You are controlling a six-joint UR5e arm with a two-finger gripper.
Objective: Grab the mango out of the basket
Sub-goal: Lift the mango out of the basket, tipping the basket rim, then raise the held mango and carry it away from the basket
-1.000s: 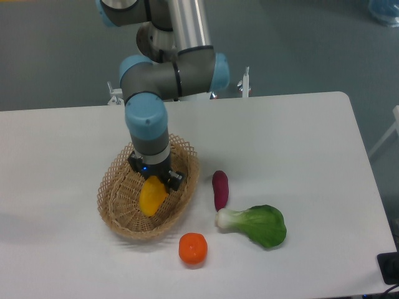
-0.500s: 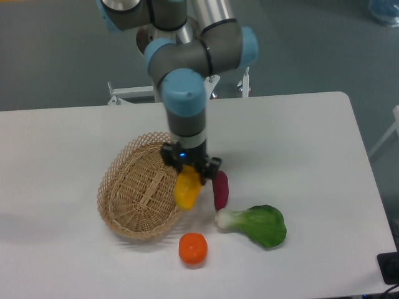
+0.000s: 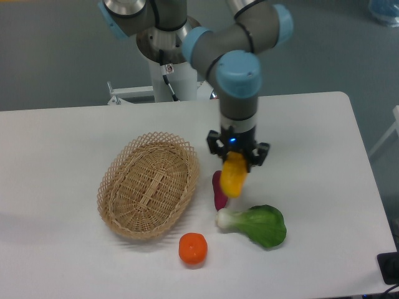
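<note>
Fixed-camera view: a white table [image 3: 312, 137] is being shown from above and in front, with one grey and blue robot arm [image 3: 240, 81] reaching down over it. The mango [image 3: 233, 175], a smooth yellow-orange fruit, is being held clamped between the two fingers of the gripper [image 3: 237, 157] and is hanging in the air, clear of the table. The fruit is being carried to the right of the wicker basket [image 3: 149, 187], which is lying empty, well apart from the gripper. A dark purple vegetable [image 3: 217, 193] is lying just below and partly behind the mango, with a green leafy vegetable [image 3: 257, 225] near it and a round orange fruit [image 3: 192, 248] in front. The pick-up step is judged to be essentially done; what is called for next is only a steady hold on the fruit.
</note>
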